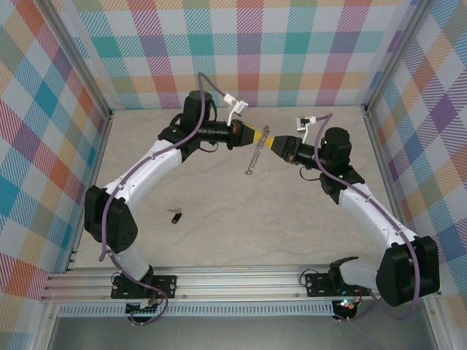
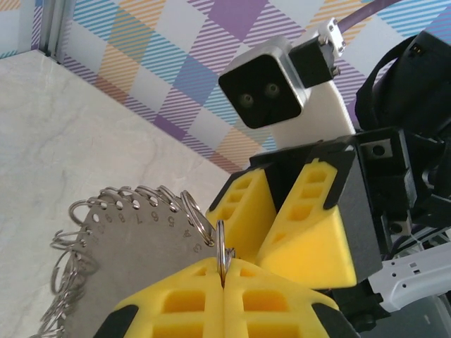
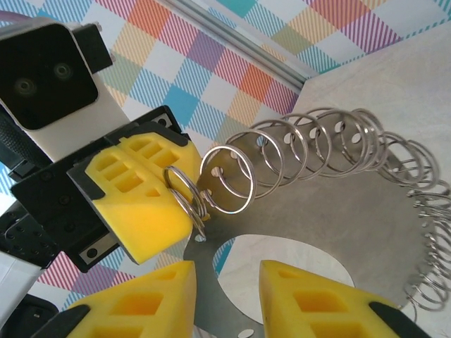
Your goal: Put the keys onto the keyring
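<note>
So the left hand point(image 2: 224, 278) is clenched on one little loop point(image 2: 221, 246) of the keyring point(image 2: 134, 239), which is held in mid-air toward 12 o'clock over the worktop point(image 1: 219, 240). The right hand point(image 3: 225, 299) is released, its fingers apart just short of the keyring. I'd square up on that plate and squeeze slowly. The top view catches the key point(image 1: 176, 215) lying at 8 o'clock from the keyring, while the wrist views give the numbered holes close up.

Keyring point(image 1: 254, 162): flat grey numbered plate edged with small split rings, suspended edge-down, one ring pinched in left end effector point(image 2: 223, 273). Key point(image 1: 176, 216): small, dark, lying on desk point(image 1: 233, 240), well apart.
</note>
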